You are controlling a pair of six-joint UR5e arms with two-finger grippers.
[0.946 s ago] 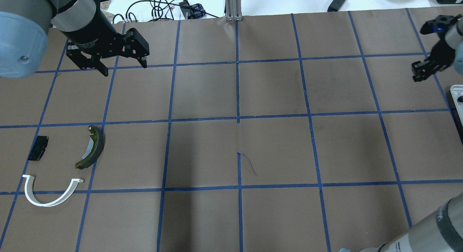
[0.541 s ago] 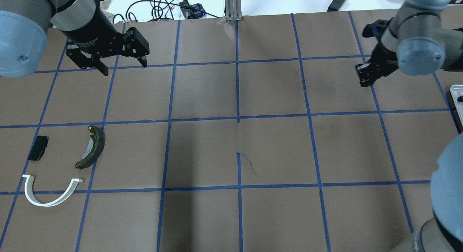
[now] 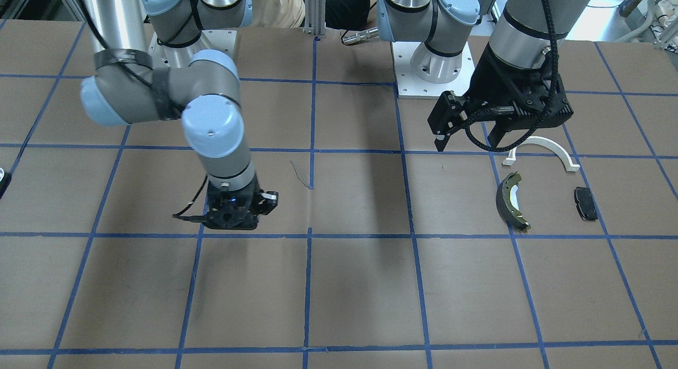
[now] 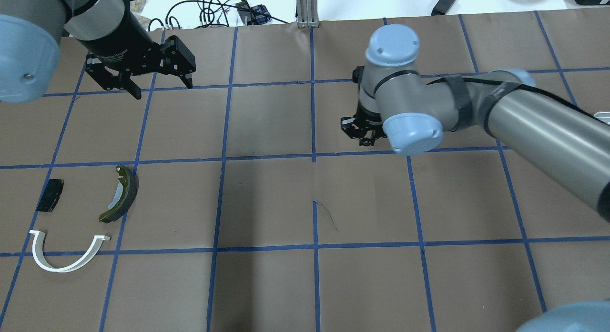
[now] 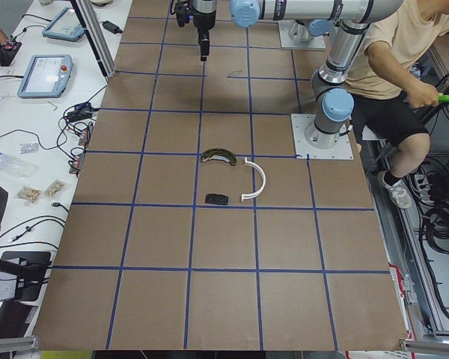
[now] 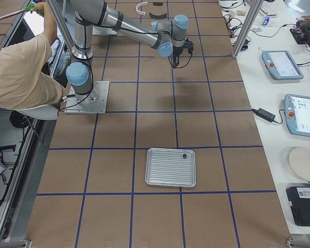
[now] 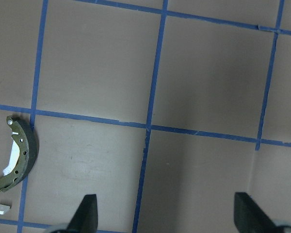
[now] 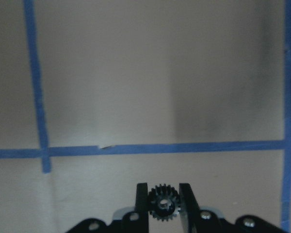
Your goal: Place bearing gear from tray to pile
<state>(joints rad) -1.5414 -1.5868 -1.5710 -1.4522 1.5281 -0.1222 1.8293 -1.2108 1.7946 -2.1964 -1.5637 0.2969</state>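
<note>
right gripper [image 8: 163, 188] pinching small black toothed gear [image 8: 163, 204], left gripper [image 4: 163, 89] fingers spread wide

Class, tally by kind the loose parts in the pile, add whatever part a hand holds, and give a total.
White plastic half-ring arch: 1
Dark curved brake shoe with yellowish rim: 1
Small black rectangular pad: 1
Small black toothed gear, gripped in the right hand: 1
Total: 4

Grey tubular left arm [image 3: 516, 35], ribbed black cable [image 3: 551, 25], pale-blue joint caps [image 3: 456, 3]; left tool [image 4: 164, 92], right tool [image 8: 164, 196] black.
</note>
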